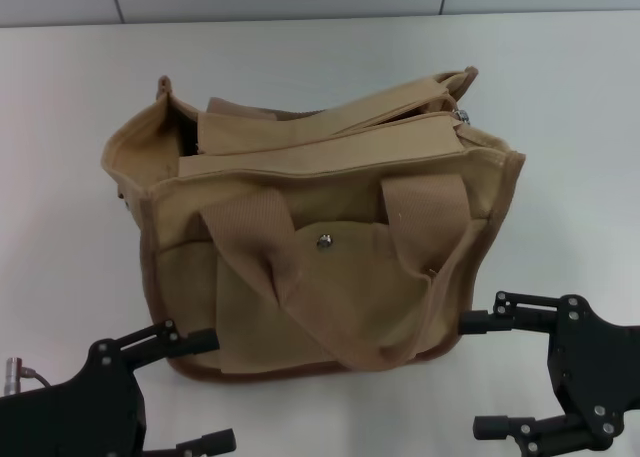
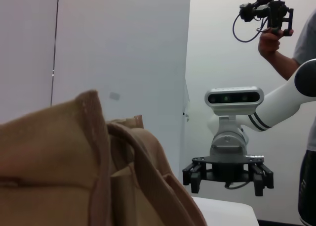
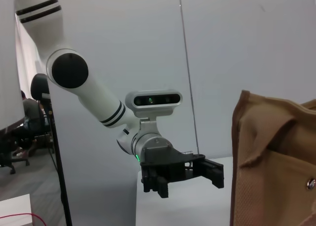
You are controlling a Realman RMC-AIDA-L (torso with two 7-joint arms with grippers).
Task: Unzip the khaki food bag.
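Note:
The khaki food bag [image 1: 320, 237] stands in the middle of the white table, a boxy tan tote with brown base trim. Its front pocket and silver snap [image 1: 323, 241] face me. One webbing handle [image 1: 330, 277] droops over the front. The metal zipper pull [image 1: 462, 115] sits at the top's far right end, and a dark gap shows at the top's left end. My left gripper [image 1: 205, 390] is open and empty by the bag's front left corner. My right gripper [image 1: 478, 375] is open and empty by the front right corner. Neither touches the bag. The bag fills the near side of the left wrist view [image 2: 59, 161] and shows in the right wrist view [image 3: 276, 161].
The white table [image 1: 560, 97] reaches a grey wall behind. The left wrist view shows my right gripper [image 2: 228, 184] farther off and a person holding a camera [image 2: 276, 18]. The right wrist view shows my left gripper [image 3: 182, 179].

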